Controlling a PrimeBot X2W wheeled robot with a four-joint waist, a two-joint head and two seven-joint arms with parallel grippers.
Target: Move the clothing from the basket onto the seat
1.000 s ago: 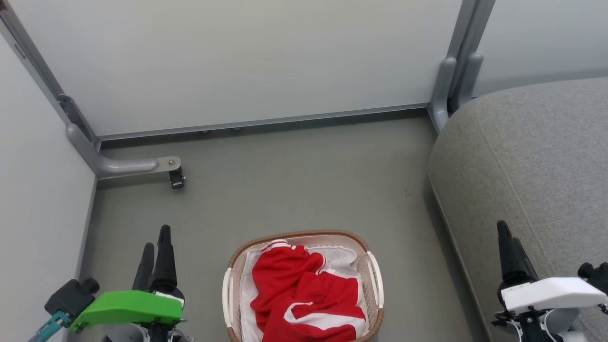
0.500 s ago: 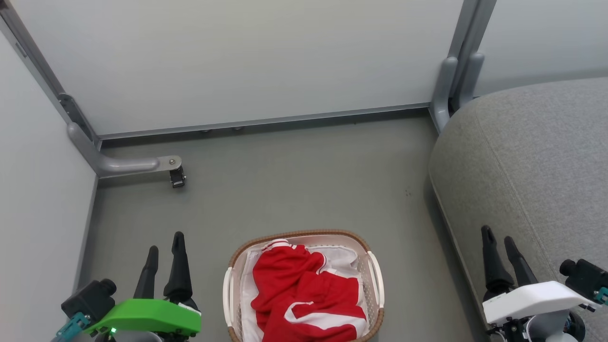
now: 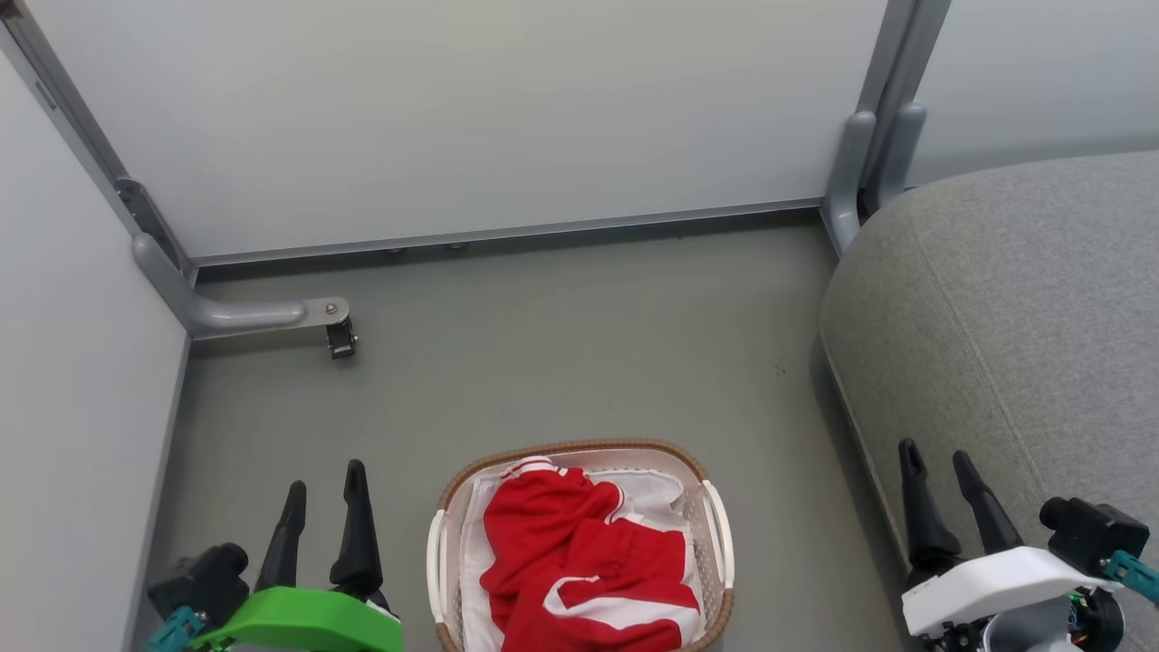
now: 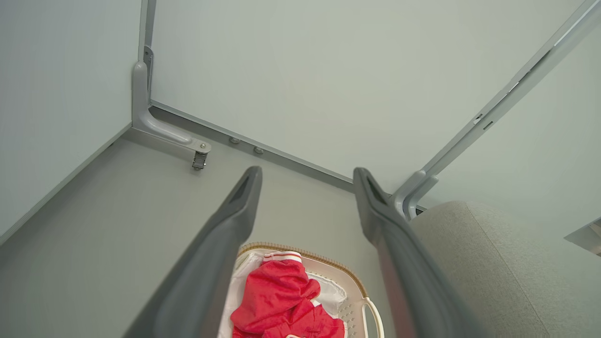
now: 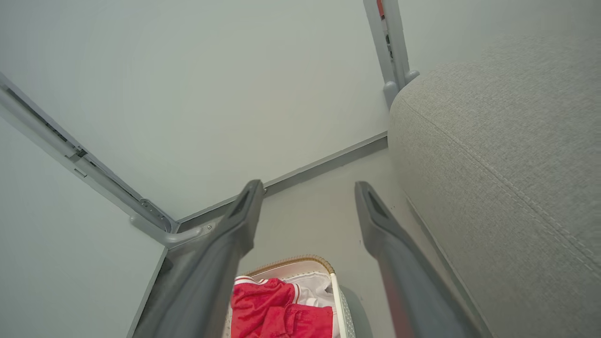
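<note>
Both arms have drawn inward, so the left gripper (image 3: 326,478) and right gripper (image 3: 934,451), fingers spread and empty, flank the basket (image 3: 579,445) whose heaped clothing (image 3: 579,561) seems tangled with the white liner (image 3: 654,489), which a careless pinch could drag toward the seat (image 3: 1014,317) too.

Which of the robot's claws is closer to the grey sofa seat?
Right. The right gripper hovers beside the edge of the seat; the left gripper is across the basket from it, over the floor.
</note>
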